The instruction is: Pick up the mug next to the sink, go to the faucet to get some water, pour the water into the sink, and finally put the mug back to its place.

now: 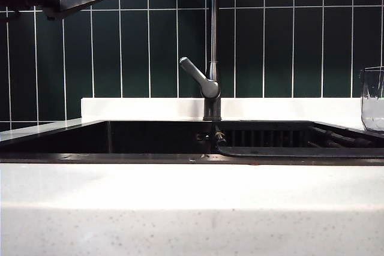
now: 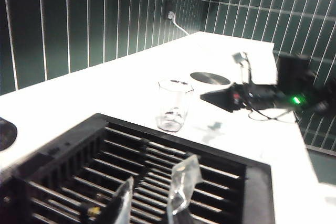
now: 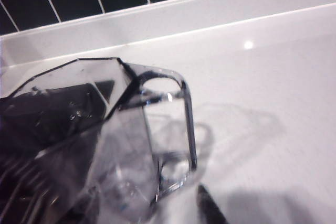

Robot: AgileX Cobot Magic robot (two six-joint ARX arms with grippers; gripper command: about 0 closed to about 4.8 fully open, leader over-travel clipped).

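A: While the near strip of white counter (image 1: 192, 208) is bare, log what sits behind it.

B: The sink (image 1: 60, 139), black. Its ribbed rack (image 2: 157, 166) covers the right side. The left gripper (image 2: 157, 176) hangs to the left of that rack, clear-padded jaws a little apart, nothing between them. My guess is that it is parked there out of the other arm's way.

A: Faucet?

B: The faucet (image 1: 212, 40) rises at the sink's back rim, lever angled to the left of the exterior view. Untouched.

A: The mug?

B: The mug (image 2: 173, 106) is upright on the counter just beyond the rack's corner, at the right edge of the exterior view, and looks empty. The right wrist camera is close on it, handle turned toward the lens.

A: Gripped?

B: No. The right gripper (image 2: 210, 97) points at it from the side, near but apart, probably lining up on the handle. Only one fingertip (image 3: 210, 208) shows, but the jaws are partly spread. Pick-up not yet done.

A: Beyond?

B: Dark green wall tiles (image 1: 270, 46).
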